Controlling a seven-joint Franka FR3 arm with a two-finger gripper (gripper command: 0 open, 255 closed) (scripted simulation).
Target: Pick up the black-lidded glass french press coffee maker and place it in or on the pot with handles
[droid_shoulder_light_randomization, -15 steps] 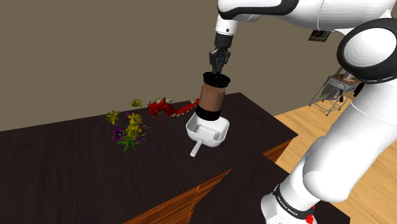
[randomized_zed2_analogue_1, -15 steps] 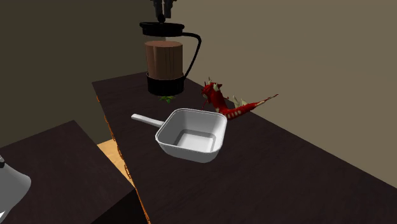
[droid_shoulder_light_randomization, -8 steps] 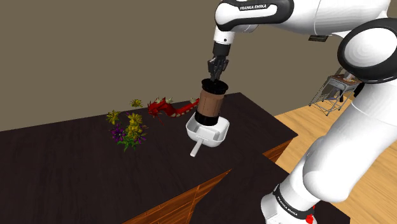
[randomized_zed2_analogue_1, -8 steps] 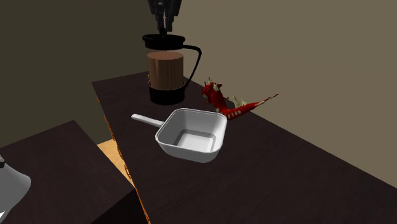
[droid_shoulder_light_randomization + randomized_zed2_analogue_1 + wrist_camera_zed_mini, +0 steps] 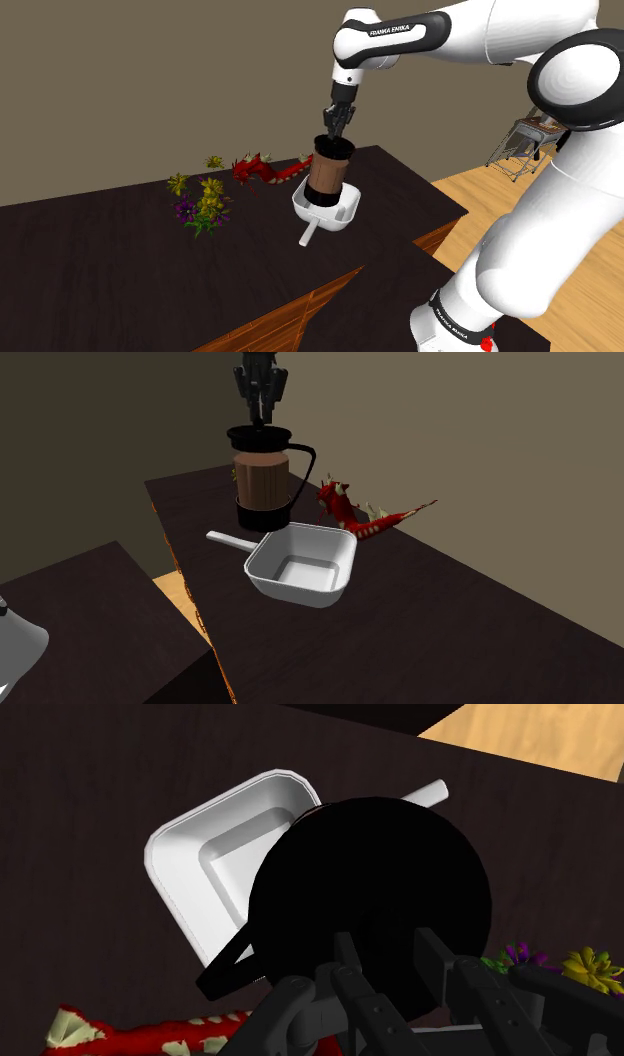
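**Gripper closed on French press at the pot's edge.** Your black two-finger gripper [image 5: 262, 418] was pinched shut on the small knob [image 5: 261, 427] at the centre of the French press [image 5: 262, 482]. The knob rose from a round, flat black lid [image 5: 370, 894].

The press stood upright under the fingers. It was a cylindrical carafe showing brown through its wall, ringed by a black band at the base. A thin black loop handle curved down one side.

The press was at the handle end of the white pot [image 5: 300, 595]. In the shoulder view its base overlapped the pot's far rim. In the second exterior view it stood just behind the pot. You could not tell from either view whether the base touched anything. In the wrist view the lid's black disc covered part of the pot's basin.

The pot was a smooth, squarish pan with rounded corners, sloping walls and a flat, stepped floor. A single straight stick handle [image 5: 228, 539] jutted from one side. It rested on a dark tabletop [image 5: 450, 642] with fine wood grain and an orange-brown edge.

Near the pot lay a spiky red toy dragon [image 5: 340, 502] with cream-coloured horns and tail ridges. Farther toward the shoulder view's left was a loose cluster of yellow and purple flowers [image 5: 203, 205] with green leaves.

The glossy white arm [image 5: 500, 30], dark at its joints, arched over from the stand. A pale wooden floor [image 5: 480, 190] showed beyond the table.
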